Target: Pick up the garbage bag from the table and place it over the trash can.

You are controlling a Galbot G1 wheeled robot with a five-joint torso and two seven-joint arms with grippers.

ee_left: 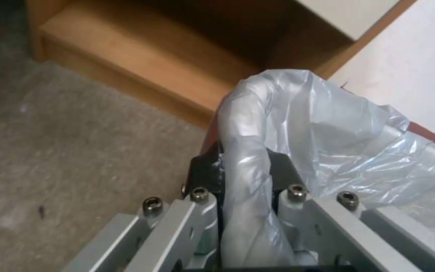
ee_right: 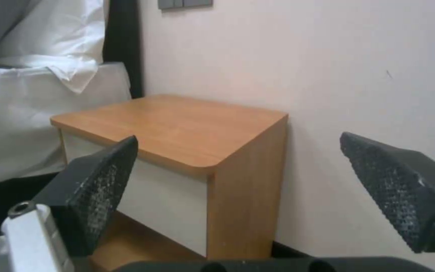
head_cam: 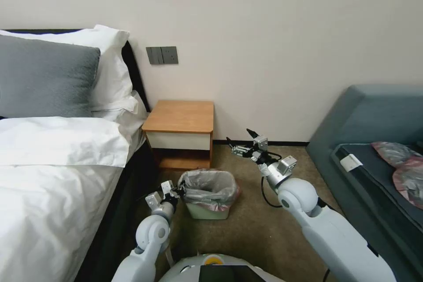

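The grey translucent garbage bag (head_cam: 207, 183) with its pinkish-red rim band lies draped over the mouth of the cream trash can (head_cam: 207, 210), which stands on the carpet in front of the wooden table (head_cam: 180, 116). My left gripper (head_cam: 179, 191) is at the can's left rim, shut on a fold of the garbage bag (ee_left: 247, 166), its black fingers (ee_left: 205, 173) pinching the film. My right gripper (head_cam: 240, 140) hovers in the air to the right of the table, open, with nothing between its textured pads (ee_right: 102, 189). The table (ee_right: 177, 128) top is bare.
A bed (head_cam: 53, 176) with white sheets and pillows lies on the left, close to the can. A blue-grey sofa (head_cam: 374, 132) on the right has crumpled bags (head_cam: 401, 163) on it. The wall runs behind the table. Carpet is free to the right of the can.
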